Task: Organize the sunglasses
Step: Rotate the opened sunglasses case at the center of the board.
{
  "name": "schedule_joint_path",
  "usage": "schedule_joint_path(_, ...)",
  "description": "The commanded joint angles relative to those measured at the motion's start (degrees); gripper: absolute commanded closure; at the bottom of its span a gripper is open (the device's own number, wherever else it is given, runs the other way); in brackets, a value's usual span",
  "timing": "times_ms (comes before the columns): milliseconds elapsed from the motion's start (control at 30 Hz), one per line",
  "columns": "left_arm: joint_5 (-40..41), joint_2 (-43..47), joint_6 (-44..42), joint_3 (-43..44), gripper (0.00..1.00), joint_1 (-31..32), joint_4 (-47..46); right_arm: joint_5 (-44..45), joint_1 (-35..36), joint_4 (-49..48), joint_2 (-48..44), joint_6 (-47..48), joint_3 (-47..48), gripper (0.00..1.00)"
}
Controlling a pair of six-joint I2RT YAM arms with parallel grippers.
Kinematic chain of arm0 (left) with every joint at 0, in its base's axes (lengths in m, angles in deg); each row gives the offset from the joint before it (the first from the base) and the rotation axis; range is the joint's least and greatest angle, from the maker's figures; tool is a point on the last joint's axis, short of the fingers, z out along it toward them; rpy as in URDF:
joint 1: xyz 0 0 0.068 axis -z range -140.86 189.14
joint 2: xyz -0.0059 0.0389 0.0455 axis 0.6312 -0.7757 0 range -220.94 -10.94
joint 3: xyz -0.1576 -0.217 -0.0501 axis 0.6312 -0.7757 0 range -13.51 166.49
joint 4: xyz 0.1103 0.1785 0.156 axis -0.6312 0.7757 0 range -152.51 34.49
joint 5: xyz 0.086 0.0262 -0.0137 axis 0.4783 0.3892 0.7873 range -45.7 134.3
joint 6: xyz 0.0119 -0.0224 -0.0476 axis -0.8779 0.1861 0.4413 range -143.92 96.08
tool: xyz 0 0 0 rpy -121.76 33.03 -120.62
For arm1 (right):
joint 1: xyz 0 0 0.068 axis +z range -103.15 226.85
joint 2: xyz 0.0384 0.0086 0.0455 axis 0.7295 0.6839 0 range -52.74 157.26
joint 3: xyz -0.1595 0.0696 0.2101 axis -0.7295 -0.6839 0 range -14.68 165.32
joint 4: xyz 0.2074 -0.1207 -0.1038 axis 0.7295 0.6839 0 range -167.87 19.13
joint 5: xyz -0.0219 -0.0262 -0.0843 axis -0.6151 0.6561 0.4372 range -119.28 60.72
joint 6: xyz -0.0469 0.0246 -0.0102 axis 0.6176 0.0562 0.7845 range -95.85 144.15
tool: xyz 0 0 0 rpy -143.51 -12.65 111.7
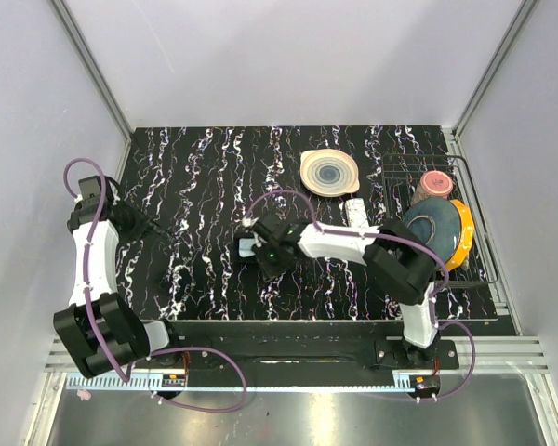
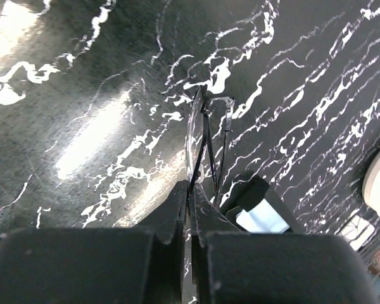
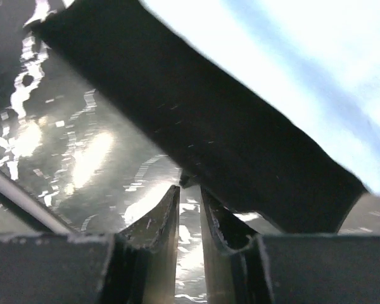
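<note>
The sunglasses (image 2: 195, 136) hang above the marbled table at the left, seen edge-on as a pale lens with thin dark arms. My left gripper (image 2: 191, 187) is shut on one thin arm of them; in the top view this gripper (image 1: 158, 229) sits left of centre. A black case (image 3: 209, 126) with a light blue lining stands open at mid-table (image 1: 248, 247). My right gripper (image 3: 189, 187) reaches it from the right (image 1: 258, 249), its jaws a narrow gap apart and pinching the case's lower edge at their tips. The case (image 2: 261, 215) lies just right of the sunglasses.
A cream plate with dark rings (image 1: 329, 173) lies at the back, and a white oblong box (image 1: 356, 212) is near it. The wire dish rack (image 1: 484, 269) at the right holds a blue plate (image 1: 431, 226), a yellow bowl (image 1: 462, 232) and a pink cup (image 1: 435, 183).
</note>
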Motion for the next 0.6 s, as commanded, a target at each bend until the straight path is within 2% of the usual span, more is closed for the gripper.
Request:
schedule_joint_path(0, -8.15, -0.49, -2.30, -0.92, 1.00, 1.56, -4.71, 3.26, -5.15, 1.25, -5.53, 0.18, -4.69, 0.75)
schedule_joint_path(200, -12.19, -1.02, -5.20, -0.58, 1.00, 11.75, -7.52, 4.58, -13.23, -3.23, -5.45, 0.71, -8.83, 0.75)
schedule_joint_path(400, -14.05, -4.01, -10.56, 3.02, 1.00, 24.65, -8.32, 4.49, -18.95, -7.63, 2.19, -0.69, -1.37, 0.75)
schedule_joint_path(567, -13.88, -8.40, -14.25, 8.02, 1.00, 31.53, -7.61, 3.17, -20.19, -8.60, 8.24, -0.43, 8.03, 0.74)
